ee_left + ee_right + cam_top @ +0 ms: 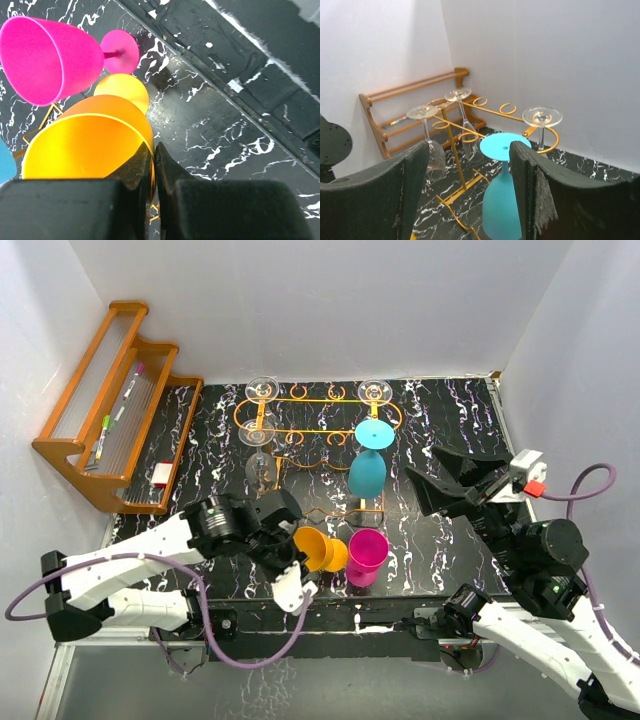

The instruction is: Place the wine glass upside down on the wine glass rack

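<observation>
- Both jaws of the left gripper (154, 150) are pinched on the rim of the orange wine glass (85, 145), which is tilted at lower centre of the top view.
- The right gripper (470, 145) is held spread at the right.
- The wine glass rack (315, 400) is seen at upper centre, with a teal glass (367, 472) apparently hung inverted on it.
- A pink glass (366, 555) is set just beside the orange one.

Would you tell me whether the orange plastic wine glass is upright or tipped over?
Tipped: the orange plastic wine glass points sideways, rim pinched by the left gripper.
</observation>
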`<state>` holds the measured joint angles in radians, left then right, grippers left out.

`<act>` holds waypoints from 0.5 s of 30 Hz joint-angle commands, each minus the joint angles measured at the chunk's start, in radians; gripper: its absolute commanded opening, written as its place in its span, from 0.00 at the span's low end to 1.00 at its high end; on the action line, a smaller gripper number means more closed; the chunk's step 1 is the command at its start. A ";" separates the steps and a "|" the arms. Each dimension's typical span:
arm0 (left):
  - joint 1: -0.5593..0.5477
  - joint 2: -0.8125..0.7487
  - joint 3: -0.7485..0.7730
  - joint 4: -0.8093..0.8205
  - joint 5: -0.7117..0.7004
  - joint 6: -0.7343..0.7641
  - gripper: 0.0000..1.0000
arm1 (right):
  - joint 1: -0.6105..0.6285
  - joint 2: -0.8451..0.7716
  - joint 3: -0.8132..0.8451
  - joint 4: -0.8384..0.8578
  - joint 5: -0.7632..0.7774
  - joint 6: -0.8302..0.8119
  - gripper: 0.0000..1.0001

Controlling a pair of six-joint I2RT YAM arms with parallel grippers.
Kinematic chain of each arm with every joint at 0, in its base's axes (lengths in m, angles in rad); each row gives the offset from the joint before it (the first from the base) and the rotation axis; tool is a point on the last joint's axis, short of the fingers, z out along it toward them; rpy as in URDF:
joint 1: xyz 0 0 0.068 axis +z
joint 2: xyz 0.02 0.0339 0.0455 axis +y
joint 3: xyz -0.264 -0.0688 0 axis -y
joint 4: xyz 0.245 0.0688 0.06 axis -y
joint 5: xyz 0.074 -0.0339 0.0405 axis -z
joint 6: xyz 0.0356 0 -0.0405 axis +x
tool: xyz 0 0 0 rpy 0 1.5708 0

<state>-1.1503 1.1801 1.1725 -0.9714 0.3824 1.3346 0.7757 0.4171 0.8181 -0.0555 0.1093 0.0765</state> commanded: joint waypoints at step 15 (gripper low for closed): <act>-0.028 -0.280 0.207 -0.121 -0.242 0.198 0.00 | -0.001 0.066 0.102 0.266 0.087 -0.027 0.66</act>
<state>-1.1755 0.9291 1.3197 -1.1549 0.1799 1.3865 0.7757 0.4343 0.8600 0.0891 0.1574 0.0750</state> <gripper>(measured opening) 0.018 0.664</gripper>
